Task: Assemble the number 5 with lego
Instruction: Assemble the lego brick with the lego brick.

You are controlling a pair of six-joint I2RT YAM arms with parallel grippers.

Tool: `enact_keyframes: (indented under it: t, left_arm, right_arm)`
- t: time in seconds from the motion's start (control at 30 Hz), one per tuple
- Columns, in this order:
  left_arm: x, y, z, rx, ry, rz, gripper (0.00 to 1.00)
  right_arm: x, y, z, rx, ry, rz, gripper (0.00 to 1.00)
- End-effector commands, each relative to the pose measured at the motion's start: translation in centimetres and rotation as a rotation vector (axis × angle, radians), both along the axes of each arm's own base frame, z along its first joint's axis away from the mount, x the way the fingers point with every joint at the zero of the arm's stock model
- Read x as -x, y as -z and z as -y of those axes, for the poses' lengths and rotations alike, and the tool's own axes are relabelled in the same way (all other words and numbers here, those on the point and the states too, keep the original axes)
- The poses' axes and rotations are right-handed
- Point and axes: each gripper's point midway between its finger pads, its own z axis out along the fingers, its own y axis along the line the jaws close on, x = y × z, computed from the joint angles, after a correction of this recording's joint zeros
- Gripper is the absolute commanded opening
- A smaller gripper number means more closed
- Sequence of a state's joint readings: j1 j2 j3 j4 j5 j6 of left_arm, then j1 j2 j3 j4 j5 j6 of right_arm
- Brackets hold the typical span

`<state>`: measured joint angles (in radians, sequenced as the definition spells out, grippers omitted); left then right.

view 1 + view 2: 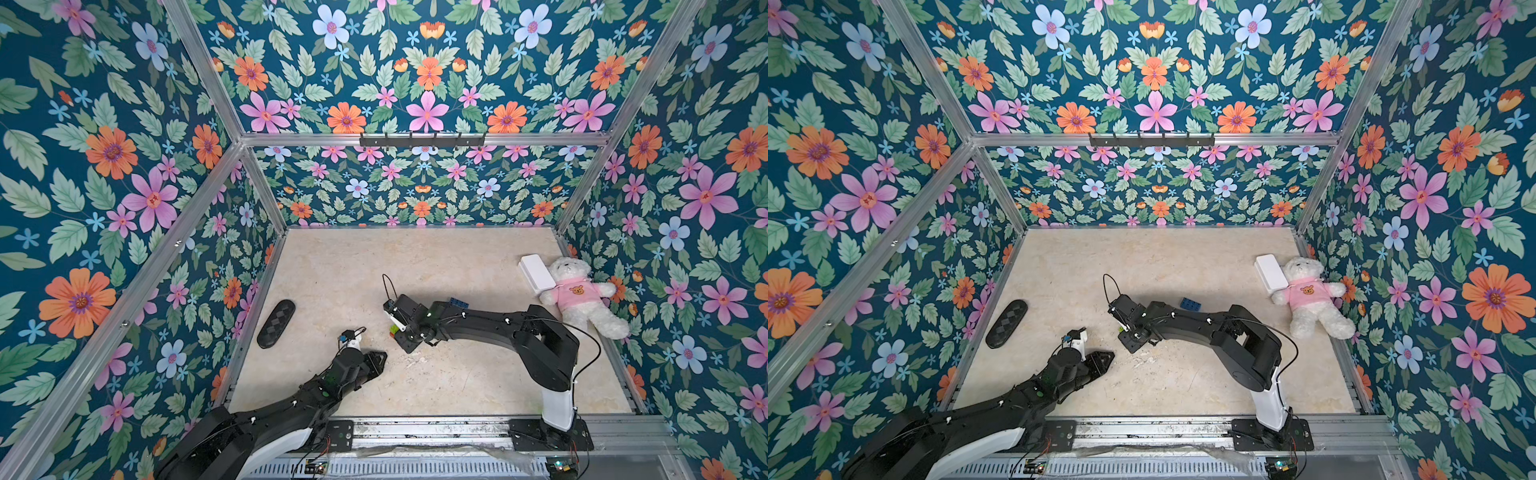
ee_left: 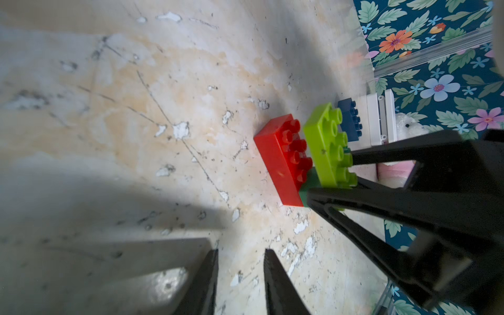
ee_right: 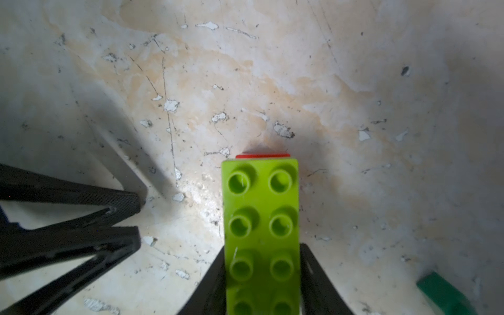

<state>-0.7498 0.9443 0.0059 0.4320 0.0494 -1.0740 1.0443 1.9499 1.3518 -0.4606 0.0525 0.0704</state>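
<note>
Right gripper (image 3: 262,248) has its jaws against the two long sides of the lime-green brick (image 3: 260,218). The grip looks snug, at the brick's end nearest the wrist. Left gripper (image 2: 242,252) is narrow, a small gap, nothing in it. It is low over the counter (image 1: 374,266), just near-left of the stack.

The stack is mid-counter, a bit left of centre. The red brick (image 2: 283,161) is the base, with a dark-green brick (image 2: 311,188) on one end of it and the lime one on top of that. Only a red sliver shows past the lime's end in the right wrist view. Whether the lime studs are fully seated I can't tell.

Loose pieces: the blue brick (image 1: 1190,304) lies on the counter just beyond the right forearm. A second dark-green brick (image 3: 441,297) lies near the stack.

Handling, as a judgement: the bricks are hard, light, smooth plastic and won't crush, but they can slip or twist. Best to pinch the flat long sides, not the studs. Pressing down needs the base steadied, or the light stack will probably slide or tip.

Others: the white box (image 1: 537,274) and the teddy (image 1: 582,297) are far right by the wall, and the black oval object (image 1: 276,324) is at the left edge. All are well apart from the stack. Only the right arm itself crowds the blue brick.
</note>
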Motion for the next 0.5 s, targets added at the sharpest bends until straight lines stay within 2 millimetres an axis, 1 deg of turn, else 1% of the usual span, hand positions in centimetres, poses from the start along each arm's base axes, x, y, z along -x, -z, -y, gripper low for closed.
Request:
enact_keyframes:
  t: [0.0, 0.33, 0.47]
  left_arm:
    - [0.6, 1.4, -0.8, -0.048, -0.006, -0.038, 0.33]
    - [0.5, 1.3, -0.7, -0.053, 0.001, -0.035, 0.33]
    - [0.5, 1.3, -0.4, -0.061, 0.018, -0.038, 0.33]
  right_arm:
    - [-0.2, -0.6, 0.2, -0.001, 0.025, 0.008, 0.42]
    - [-0.5, -2.3, 0.2, -0.034, 0.046, 0.033, 0.44]
    - [-0.9, -3.6, 0.5, -0.071, 0.079, 0.056, 0.44]
